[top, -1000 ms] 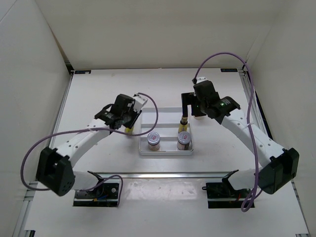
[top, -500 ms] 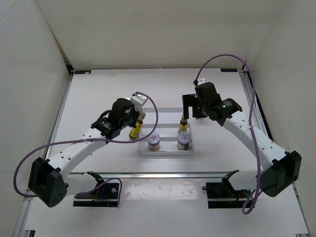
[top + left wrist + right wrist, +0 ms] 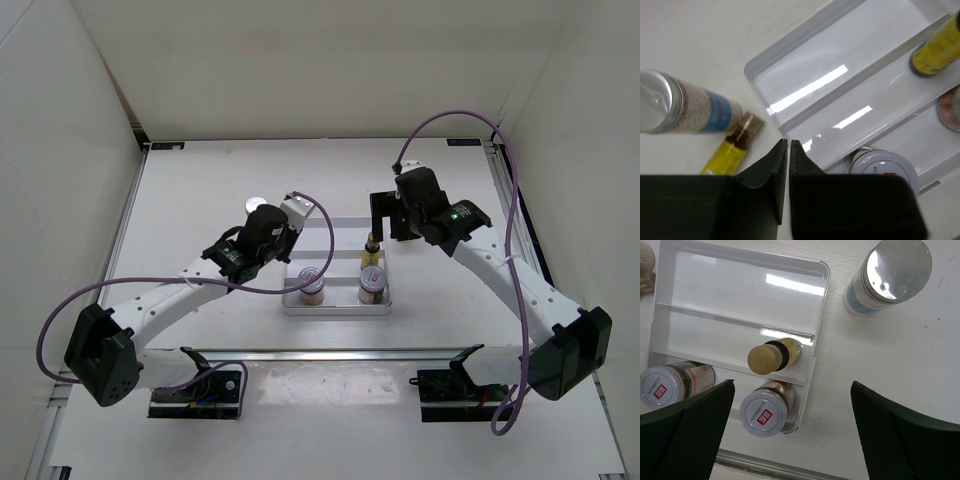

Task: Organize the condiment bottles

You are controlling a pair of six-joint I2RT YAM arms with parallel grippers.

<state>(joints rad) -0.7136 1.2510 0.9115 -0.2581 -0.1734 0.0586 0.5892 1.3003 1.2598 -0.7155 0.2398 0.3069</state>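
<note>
So the left gripper (image 3: 789, 144) is pinched fully closed with nothing in it, hanging over the left edge of the white tray (image 3: 850, 70). Right beside its fingers, at the lower left of the wrist view, a slim yellow bottle (image 3: 727, 155) lies flat on the table (image 3: 700, 35), with its brown cap pointing toward the tray. Just above it in the frame stands a white bottle with a blue band (image 3: 685, 107). The two are very close, and I can't tell if they touch.

The right gripper (image 3: 792, 385) is spread wide open with nothing in it, hovering above the tray's right side. Under it the other yellow bottle (image 3: 771, 356) stands upright in the middle compartment. A pinkish jar (image 3: 764, 412) and its twin jar (image 3: 670, 382) sit side by side in the compartment at the bottom of the frame. The second white bottle (image 3: 890, 277) stands on the table just off the tray's upper right corner, not touching it.
</note>
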